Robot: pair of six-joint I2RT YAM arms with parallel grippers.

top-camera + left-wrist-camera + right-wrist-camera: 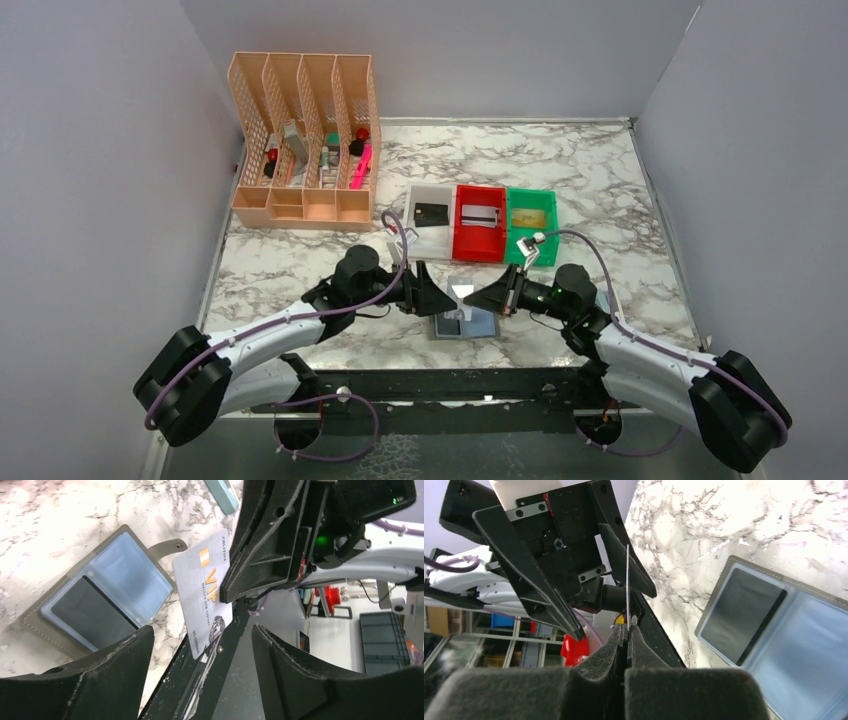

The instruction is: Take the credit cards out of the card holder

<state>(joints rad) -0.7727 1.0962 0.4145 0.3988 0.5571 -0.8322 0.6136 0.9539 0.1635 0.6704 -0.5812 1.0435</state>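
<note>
The card holder (465, 325) lies open on the marble near the front edge, with a dark card (92, 612) in one light-blue pocket. My right gripper (626, 630) is shut on a silvery-white VIP credit card (205, 592), held above the holder's edge and seen edge-on (627, 580) in the right wrist view. Facing it, my left gripper (202, 630) is open, one finger on each side of the card and neither touching it. In the top view the two grippers (428, 290) (490, 297) meet tip to tip over the holder.
Behind the holder stand a white bin (430, 235), a red bin (478, 240) and a green bin (530, 235), each with a card in it. An orange file rack (305, 140) with pens stands at the back left. The table's dark front rail (450, 385) runs just below the holder.
</note>
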